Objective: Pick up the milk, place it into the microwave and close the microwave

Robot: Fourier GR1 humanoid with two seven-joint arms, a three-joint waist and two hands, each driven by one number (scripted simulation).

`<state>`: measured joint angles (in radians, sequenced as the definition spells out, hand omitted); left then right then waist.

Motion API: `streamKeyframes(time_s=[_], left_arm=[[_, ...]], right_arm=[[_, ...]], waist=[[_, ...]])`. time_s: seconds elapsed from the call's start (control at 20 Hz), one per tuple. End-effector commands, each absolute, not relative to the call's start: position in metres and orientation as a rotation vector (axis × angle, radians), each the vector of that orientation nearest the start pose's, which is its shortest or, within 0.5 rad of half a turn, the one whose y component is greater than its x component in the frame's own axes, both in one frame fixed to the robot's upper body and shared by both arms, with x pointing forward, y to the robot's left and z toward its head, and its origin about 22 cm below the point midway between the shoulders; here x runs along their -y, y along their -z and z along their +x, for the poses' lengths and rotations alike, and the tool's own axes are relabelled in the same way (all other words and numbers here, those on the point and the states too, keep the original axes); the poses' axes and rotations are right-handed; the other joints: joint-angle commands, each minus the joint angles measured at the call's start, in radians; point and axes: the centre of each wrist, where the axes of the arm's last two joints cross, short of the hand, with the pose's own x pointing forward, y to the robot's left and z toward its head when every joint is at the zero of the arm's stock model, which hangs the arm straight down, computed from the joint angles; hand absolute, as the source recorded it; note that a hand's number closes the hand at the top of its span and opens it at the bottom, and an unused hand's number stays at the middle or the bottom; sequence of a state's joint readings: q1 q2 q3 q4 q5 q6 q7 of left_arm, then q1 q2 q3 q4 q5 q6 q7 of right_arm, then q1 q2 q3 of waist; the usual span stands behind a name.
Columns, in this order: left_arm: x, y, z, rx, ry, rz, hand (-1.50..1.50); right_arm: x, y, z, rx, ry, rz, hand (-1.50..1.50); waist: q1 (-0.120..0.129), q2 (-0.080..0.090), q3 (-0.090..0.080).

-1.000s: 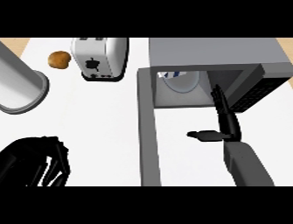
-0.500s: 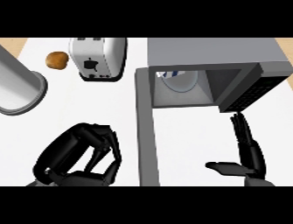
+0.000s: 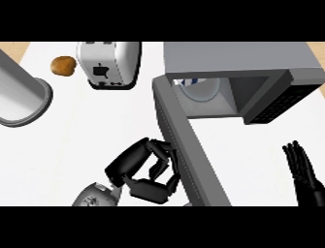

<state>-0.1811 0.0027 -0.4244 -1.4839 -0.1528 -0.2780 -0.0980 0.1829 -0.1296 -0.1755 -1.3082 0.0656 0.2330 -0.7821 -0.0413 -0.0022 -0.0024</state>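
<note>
White milk carton with blue print (image 3: 196,89) sits inside the open grey microwave (image 3: 247,63), far from both hands; print unreadable. Black left hand (image 3: 142,169), fingers curled and holding nothing, touches the grey microwave door (image 3: 190,150). Black right hand (image 3: 304,174) rests open, near right.

Milk (image 3: 198,90) mostly hidden inside microwave (image 3: 265,60); right hand (image 3: 304,177) cut off below.

One view only here, from the robot's head, looking steeply down on the white counter (image 3: 86,131). It sits close: the microwave (image 3: 244,63) fills the upper right, the toaster (image 3: 107,63) the top, and both hands come in from the lower edge.
</note>
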Motion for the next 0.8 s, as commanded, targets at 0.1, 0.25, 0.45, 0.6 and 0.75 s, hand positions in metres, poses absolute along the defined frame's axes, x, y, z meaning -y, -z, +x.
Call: streamKeyframes(time_s=[0.1, 0.25, 0.45, 0.6, 0.75], left_arm=[[-0.077, 0.042, 0.252, 1.714, 0.848, -0.37, 1.5], [-0.065, 0.051, 0.253, 1.753, 0.758, -0.36, 1.5], [-0.045, 0.049, 0.261, 1.756, 0.741, -0.341, 1.5], [-0.048, 0.064, 0.263, 1.705, 0.726, -0.356, 1.5], [-0.038, 0.056, 0.269, 1.687, 0.732, -0.386, 1.5]], right_arm=[[0.333, 0.044, 0.156, 1.974, -0.165, 0.004, -1.5], [0.337, 0.029, 0.139, 2.013, -0.139, 0.075, -1.5], [0.327, 0.011, 0.142, 2.033, -0.137, 0.124, -1.5], [0.324, -0.012, 0.145, 2.05, -0.181, 0.15, -1.5], [0.307, -0.022, 0.141, 2.068, -0.183, 0.196, -1.5]], waist=[[-0.01, 0.006, -0.001], [-0.029, 0.008, -0.002], [-0.038, 0.011, -0.001], [-0.055, 0.017, -0.003], [-0.072, 0.019, -0.003]])
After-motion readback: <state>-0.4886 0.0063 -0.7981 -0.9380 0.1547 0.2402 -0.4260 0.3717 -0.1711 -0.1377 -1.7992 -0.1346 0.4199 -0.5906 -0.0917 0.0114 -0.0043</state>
